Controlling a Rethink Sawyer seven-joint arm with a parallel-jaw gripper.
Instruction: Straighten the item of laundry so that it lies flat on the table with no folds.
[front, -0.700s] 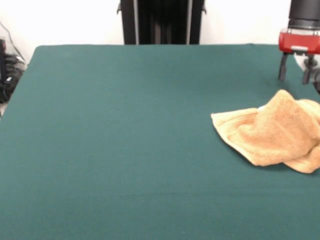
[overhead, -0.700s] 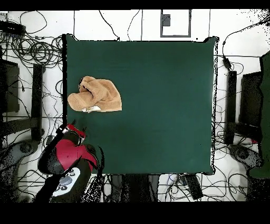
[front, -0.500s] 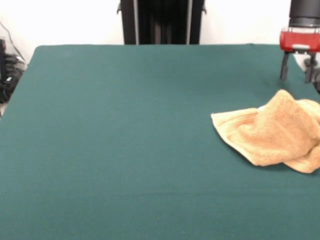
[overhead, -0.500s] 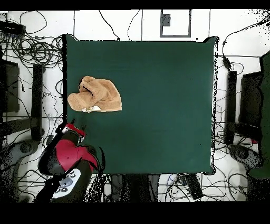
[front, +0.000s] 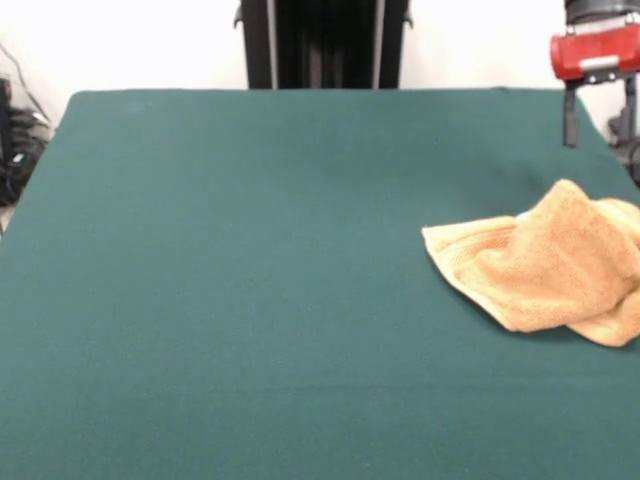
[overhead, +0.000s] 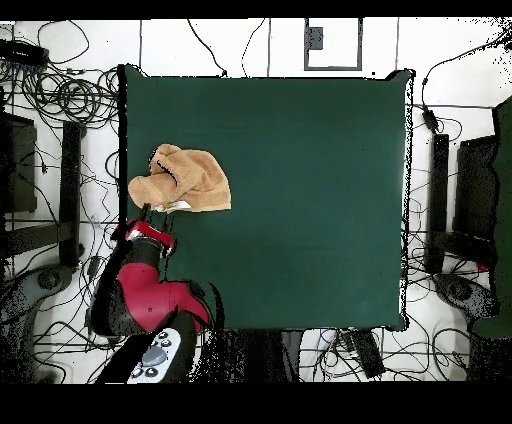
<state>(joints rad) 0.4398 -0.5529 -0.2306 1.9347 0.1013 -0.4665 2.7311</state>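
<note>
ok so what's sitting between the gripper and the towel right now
Nothing. In the front view only bare green table separates the gripper from the crumpled towel. The overhead view shows the gripper close beside the towel's edge with nothing between.

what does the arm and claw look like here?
Red, bulky, rounded arm shell with black joints and a grey panel of buttons near the base. A black cylindrical wrist ends in a red block with a small pale plate. The claw has thin dark fingers hanging below.

Tan-orange towel showed a small white tag; the table was plain dark green; the arm was red and black.
</note>
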